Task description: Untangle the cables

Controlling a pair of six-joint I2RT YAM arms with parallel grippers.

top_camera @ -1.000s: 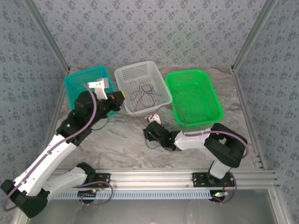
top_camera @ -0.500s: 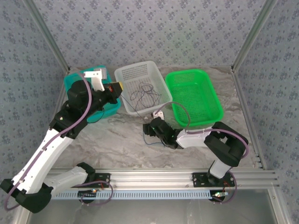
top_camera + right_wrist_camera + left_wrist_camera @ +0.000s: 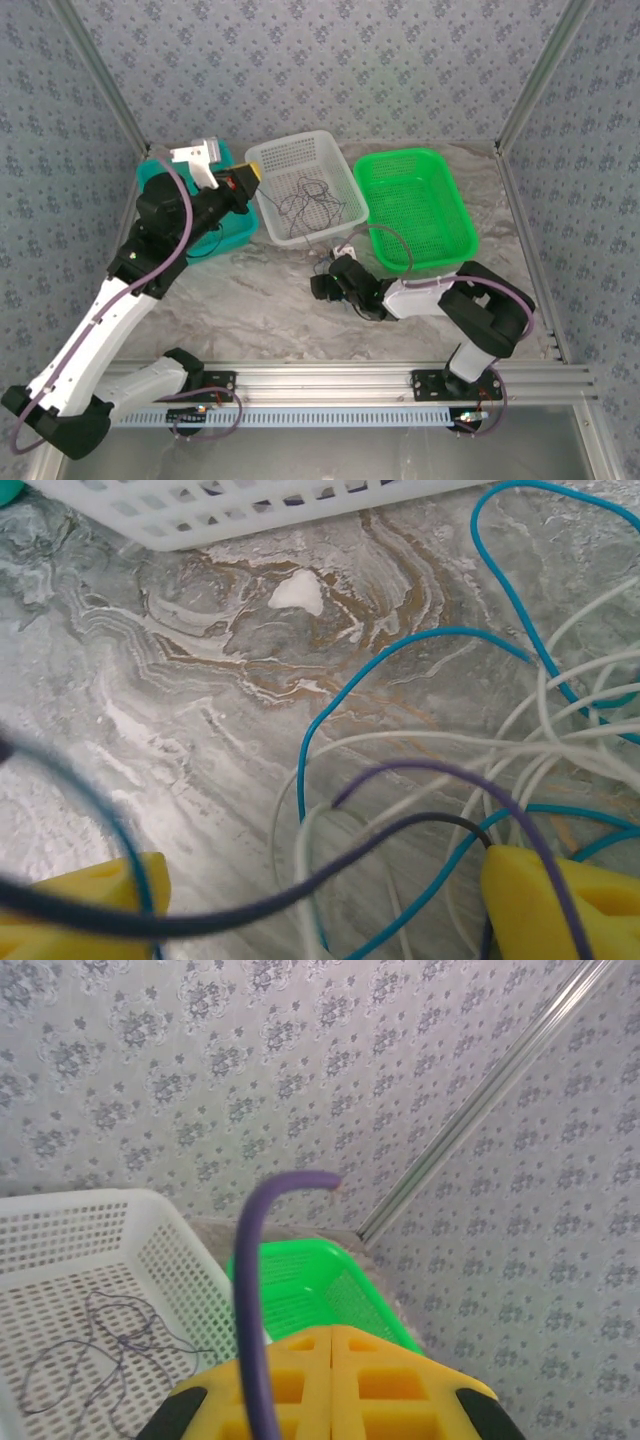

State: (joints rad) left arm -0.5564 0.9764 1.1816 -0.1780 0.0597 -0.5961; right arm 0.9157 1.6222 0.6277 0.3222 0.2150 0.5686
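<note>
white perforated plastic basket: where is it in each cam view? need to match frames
Top external: white perforated plastic basket, upper centre, between teal basket and green basket.
Left wrist: lower left, thin dark cables inside.
Right wrist: its wall along the top edge.
Shared landmark: grey marbled tabletop under it.

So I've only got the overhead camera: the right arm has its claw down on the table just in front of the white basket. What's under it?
Observer: On its wrist camera the right gripper stands open over a loose tangle of cables, blue, cream and dark purple, lying on the table.
Operator: And the left arm's claw?
Observer: Its own camera shows the left gripper shut, yellow fingers pressed together. A purple strand rises in front of them, and I can't tell whether it is pinched.
</note>
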